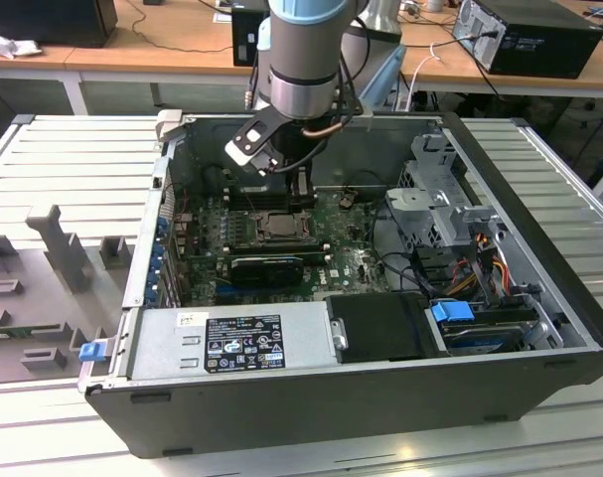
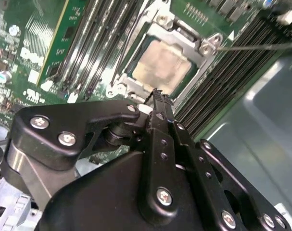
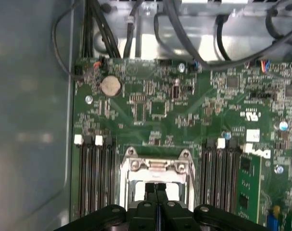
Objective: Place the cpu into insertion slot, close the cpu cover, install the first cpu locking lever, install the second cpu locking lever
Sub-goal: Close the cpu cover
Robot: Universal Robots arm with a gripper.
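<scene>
A grey ribbed metal bench (image 1: 63, 159) carries the work, with wooden desks (image 1: 152, 45) behind it holding black boxes and loose cables. Toward the bench's edge at the exterior view's left lies a grey moulded tray (image 1: 43, 268) with upright blocks. In the middle of the bench an open computer case (image 1: 331, 397) lies on its side. Along its near wall sit a silver power supply (image 1: 231, 343) and, at the corner, a blue clip (image 1: 90, 350). The green board (image 1: 351, 263) covers the case floor, with a black card (image 1: 266, 268) near its middle. The robot arm drops in at the far wall, and its gripper (image 1: 299, 194) hangs right over the socket (image 1: 281, 226). In both wrist views the cpu (image 2: 162, 65) sits in the socket with the cover (image 2: 203, 48) folded flat around it, its pale face showing through the window. The gripper's fingers (image 3: 156, 190) are pressed together with nothing between them, tips just over the cpu; whether they touch it I cannot tell. In the second wrist view a thin wire lever (image 2: 261, 46) juts from the cover's corner across the memory slots (image 2: 232, 72). In the first wrist view a coin battery (image 3: 110, 85) sits on the board beyond the socket. At the case's end toward the exterior view's right stand a metal drive cage (image 1: 440, 199) and coloured cables
</scene>
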